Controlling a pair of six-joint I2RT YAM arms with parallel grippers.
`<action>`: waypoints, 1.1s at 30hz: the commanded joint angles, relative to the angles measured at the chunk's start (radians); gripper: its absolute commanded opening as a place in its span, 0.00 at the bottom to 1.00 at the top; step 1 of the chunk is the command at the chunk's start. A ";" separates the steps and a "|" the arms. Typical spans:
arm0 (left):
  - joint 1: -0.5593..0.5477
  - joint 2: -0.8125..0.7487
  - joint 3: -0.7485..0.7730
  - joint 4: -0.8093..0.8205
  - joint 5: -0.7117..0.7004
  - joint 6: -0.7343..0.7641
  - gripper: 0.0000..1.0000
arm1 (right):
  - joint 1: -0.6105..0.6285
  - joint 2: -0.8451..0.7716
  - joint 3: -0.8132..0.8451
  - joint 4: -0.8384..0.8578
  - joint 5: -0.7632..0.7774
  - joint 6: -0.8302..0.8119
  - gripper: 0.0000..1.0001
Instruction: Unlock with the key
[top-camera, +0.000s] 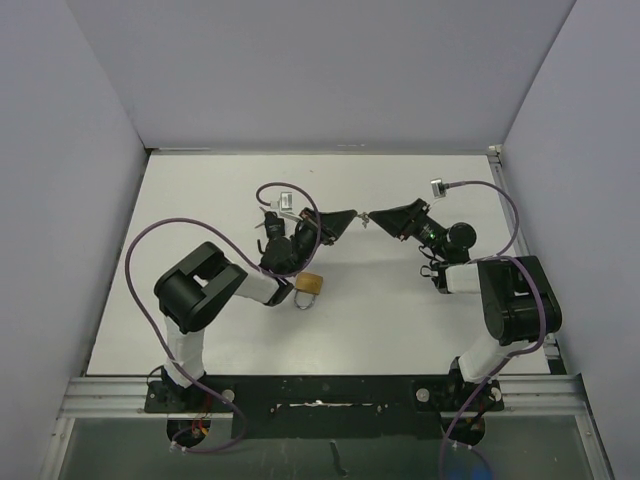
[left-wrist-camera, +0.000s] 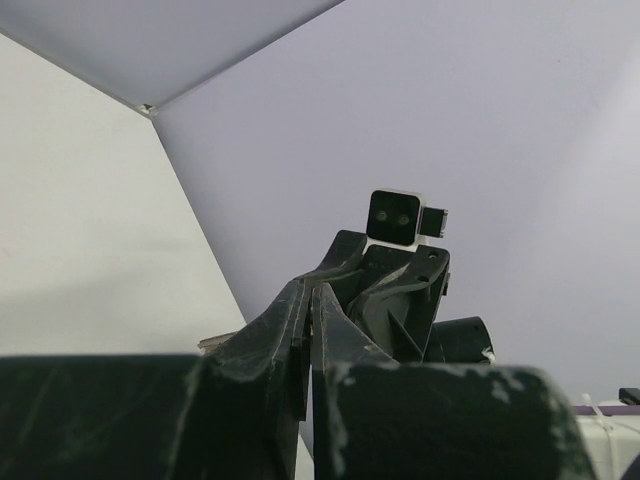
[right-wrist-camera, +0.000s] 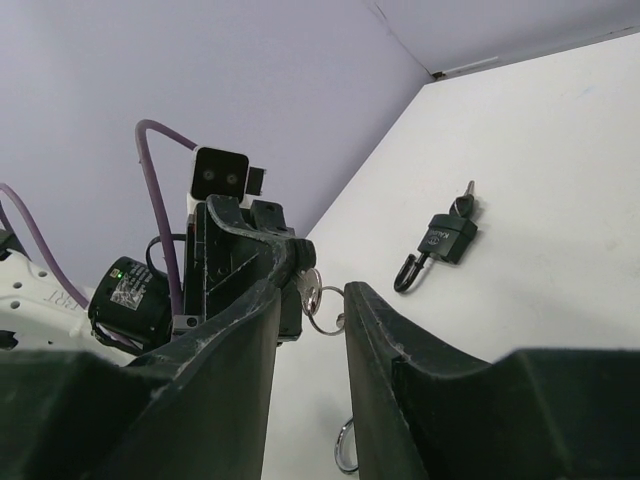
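My left gripper (top-camera: 352, 217) is raised over the middle of the table and shut on a small silver key (right-wrist-camera: 314, 283), from which a key ring (right-wrist-camera: 328, 312) hangs. In the left wrist view its jaws (left-wrist-camera: 312, 295) are pressed together and the key hardly shows. My right gripper (top-camera: 378, 218) faces it tip to tip. It (right-wrist-camera: 315, 292) is open, with one finger on each side of the key and ring. A brass padlock (top-camera: 310, 284) lies on the table beside the left arm.
A black padlock (right-wrist-camera: 446, 238) with its own key (right-wrist-camera: 463, 207) in it lies on the white table, in the right wrist view. A metal ring (right-wrist-camera: 345, 445) shows low between my right fingers. Grey walls close the table in on three sides.
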 joint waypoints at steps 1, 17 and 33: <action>-0.009 0.031 0.067 0.071 -0.013 -0.053 0.00 | -0.013 0.003 0.043 0.075 0.023 0.040 0.32; -0.020 0.073 0.119 0.072 -0.008 -0.119 0.00 | -0.030 0.031 0.054 0.076 0.033 0.085 0.27; -0.044 0.112 0.164 0.072 -0.003 -0.152 0.00 | -0.035 0.036 0.063 0.075 0.026 0.102 0.17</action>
